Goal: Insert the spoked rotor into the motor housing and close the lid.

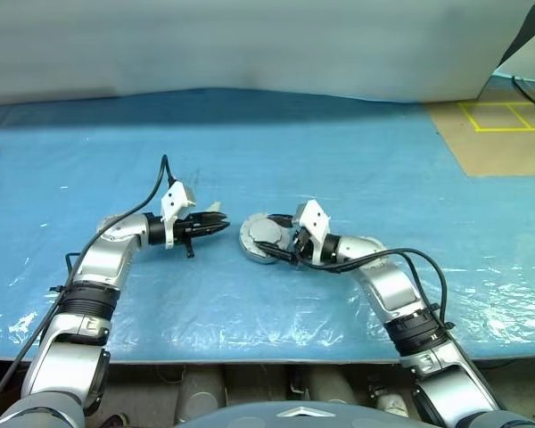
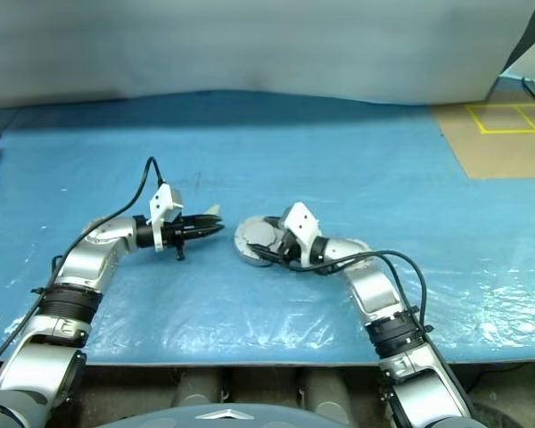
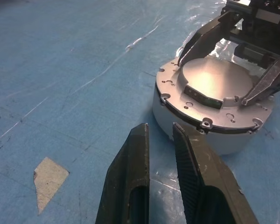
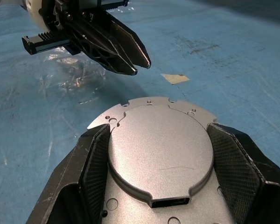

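The motor housing [image 3: 191, 135], a shallow silver-grey cup, stands on the blue table mid-front. The lid [image 4: 161, 149] lies on top of it, smooth grey face and raised centre boss upward. My right gripper [image 1: 281, 241] reaches in from the right, its two black pads [image 4: 98, 163] pressed against opposite sides of the boss. My left gripper [image 1: 225, 223] hovers just left of the housing, pointing at it, fingers [image 3: 135, 158] slightly open with nothing between them. The spoked rotor is hidden.
Wrinkled blue plastic sheeting [image 1: 339, 160] covers the table. A small beige tape patch [image 3: 49, 179] sits on it near my left gripper. The table's front edge [image 1: 250, 352] runs close below both arms. A brown patch with yellow lines [image 1: 499, 125] lies on the table at the far right.
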